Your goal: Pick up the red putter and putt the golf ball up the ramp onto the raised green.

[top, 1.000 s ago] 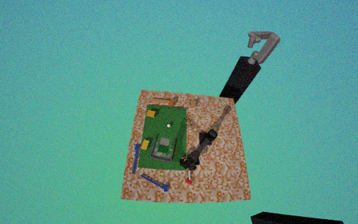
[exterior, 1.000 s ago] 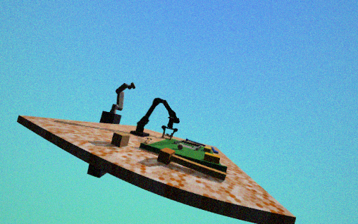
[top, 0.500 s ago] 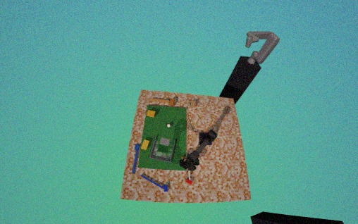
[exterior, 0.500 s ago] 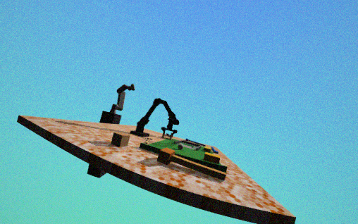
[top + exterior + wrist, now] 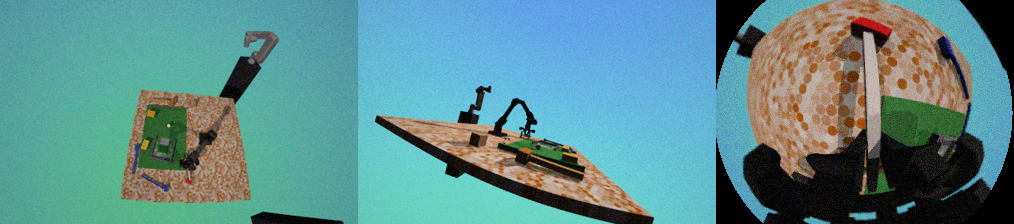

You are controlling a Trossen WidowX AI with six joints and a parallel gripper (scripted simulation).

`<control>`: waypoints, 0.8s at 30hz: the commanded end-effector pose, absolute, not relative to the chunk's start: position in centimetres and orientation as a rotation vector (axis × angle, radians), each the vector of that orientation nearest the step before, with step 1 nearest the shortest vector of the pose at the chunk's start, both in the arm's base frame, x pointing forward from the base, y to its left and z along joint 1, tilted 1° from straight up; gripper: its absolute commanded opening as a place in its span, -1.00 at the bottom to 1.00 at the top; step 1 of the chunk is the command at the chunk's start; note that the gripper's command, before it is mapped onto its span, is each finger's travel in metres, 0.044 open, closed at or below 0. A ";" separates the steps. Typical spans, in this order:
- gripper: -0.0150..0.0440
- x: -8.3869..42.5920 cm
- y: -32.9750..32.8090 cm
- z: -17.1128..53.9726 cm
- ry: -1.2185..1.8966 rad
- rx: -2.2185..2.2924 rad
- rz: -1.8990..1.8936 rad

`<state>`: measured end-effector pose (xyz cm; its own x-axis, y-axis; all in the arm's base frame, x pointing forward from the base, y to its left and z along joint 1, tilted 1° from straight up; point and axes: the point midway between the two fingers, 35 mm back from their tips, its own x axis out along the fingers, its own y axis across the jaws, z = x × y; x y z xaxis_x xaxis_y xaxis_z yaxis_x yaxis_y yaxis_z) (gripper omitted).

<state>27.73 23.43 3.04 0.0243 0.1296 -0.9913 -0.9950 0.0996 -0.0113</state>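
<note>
The red putter (image 5: 189, 182) (image 5: 872, 95) has a red head and a pale shaft with a dark grip. Its head points away from the arm, just off the mat's corner. My gripper (image 5: 189, 166) (image 5: 526, 135) (image 5: 869, 131) is shut on the putter's shaft near the dark grip. Whether the head touches the table cannot be told. The white golf ball (image 5: 168, 125) (image 5: 538, 147) rests on the green mat (image 5: 158, 119) (image 5: 926, 112). The grey ramp (image 5: 164, 141) leads up to the raised green (image 5: 163, 148), which has grey walls around it.
Yellow blocks (image 5: 151, 113) (image 5: 145, 144) stand on the mat's far side. Blue putters (image 5: 135, 160) (image 5: 153, 182) lie outside the mat. An orange putter (image 5: 173, 101) (image 5: 523, 155) lies along another edge, near a tan block (image 5: 194, 102) (image 5: 478, 139). A second arm (image 5: 269, 42) (image 5: 480, 100) stands beyond the table.
</note>
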 end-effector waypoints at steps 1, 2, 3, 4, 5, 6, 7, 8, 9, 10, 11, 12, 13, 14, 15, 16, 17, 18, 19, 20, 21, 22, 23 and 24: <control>-0.43 27.8 23.4 3.1 1.144 -1.051 1.181; -0.45 27.8 23.4 3.1 1.144 -1.051 1.181; -0.49 27.8 23.4 3.2 1.144 -1.051 1.181; -0.49 27.8 23.4 3.4 1.144 -1.051 1.181; -0.49 27.8 23.5 3.6 1.144 -1.051 1.181; -0.49 27.9 23.5 4.0 1.144 -1.051 1.181; -0.49 27.9 23.5 4.5 1.144 -1.051 1.181; -0.49 28.0 23.6 5.0 1.144 -1.050 1.181; -0.49 28.0 23.6 5.6 1.144 -1.050 1.181; -0.49 28.0 23.6 6.1 1.144 -1.050 1.182; -0.49 28.1 23.6 6.7 1.144 -1.050 1.182; -0.49 28.1 23.6 7.3 1.144 -1.050 1.182; -0.49 28.1 23.6 7.9 1.144 -1.050 1.182; -0.49 28.1 23.6 8.5 1.144 -1.050 1.182; -0.49 28.0 23.6 9.1 1.144 -1.050 1.182; -0.49 28.0 23.6 9.7 1.144 -1.050 1.182; -0.49 28.0 23.5 10.4 1.144 -1.050 1.182; -0.49 27.9 23.5 11.0 1.144 -1.050 1.182; -0.49 27.9 23.4 11.6 1.144 -1.050 1.182; -0.49 27.8 23.4 12.2 1.144 -1.050 1.183; -0.49 27.7 23.3 12.7 1.145 -1.050 1.183; -0.49 27.7 23.3 13.0 1.145 -1.050 1.183; -0.49 27.7 23.3 13.1 1.145 -1.050 1.183; -0.49 27.7 23.3 13.1 1.145 -1.050 1.183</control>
<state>27.74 23.32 12.19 0.0209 0.1255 -0.9919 -0.9948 0.1018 -0.0081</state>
